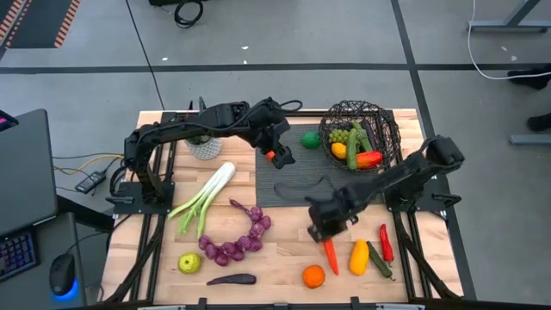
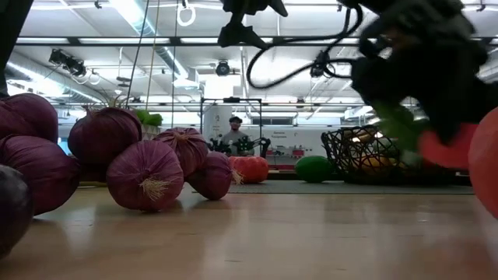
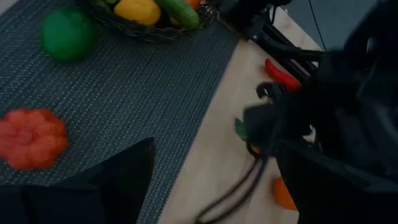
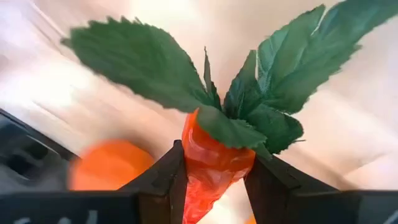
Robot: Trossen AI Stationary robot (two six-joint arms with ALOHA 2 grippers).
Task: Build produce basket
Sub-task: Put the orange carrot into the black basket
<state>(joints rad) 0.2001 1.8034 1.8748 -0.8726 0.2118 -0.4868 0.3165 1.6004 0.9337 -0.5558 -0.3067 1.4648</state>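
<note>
Gripping a glossy orange carrot [image 4: 211, 165] just below its crinkled green fabric leaves, the right gripper [image 1: 325, 226] is working at the wooden table [image 1: 275, 258], near the edge opposite the basket [image 1: 362, 129]. In the right wrist view, its two dark fingers [image 4: 163, 180] are pressing against both sides of the tapered carrot body. In the high view, the carrot's red-orange tip is showing just below the gripper.

The basket, a round bowl of dark open-weave wire, is sitting at the far corner of a grey woven mat [image 1: 293, 181]. It is already holding a yellow lemon [image 1: 339, 150], a green cucumber [image 1: 359, 138], pale green grapes and a red-and-orange pepper [image 1: 368, 158]. A smooth green round fruit [image 1: 310, 139] is lying on the mat just beside the basket.

The left gripper [image 1: 281, 153] is hovering over the mat, beside that green fruit on the side away from the basket, with its fingers spread apart and nothing between them. A ribbed orange-red tomato-like piece [image 3: 31, 137] is resting on the mat beneath it.

Away from the basket, toward the carrot, a round orange [image 1: 313, 275], a yellow pepper [image 1: 359, 257], a dark green chilli [image 1: 379, 260] and a red chilli [image 1: 386, 242] are lying on the bare wood. Further from the basket, a curved string of purple bulbs [image 1: 237, 244], a long leek [image 1: 202, 200], a yellow-green apple [image 1: 190, 263] and a slim aubergine [image 1: 232, 279] are lying.
</note>
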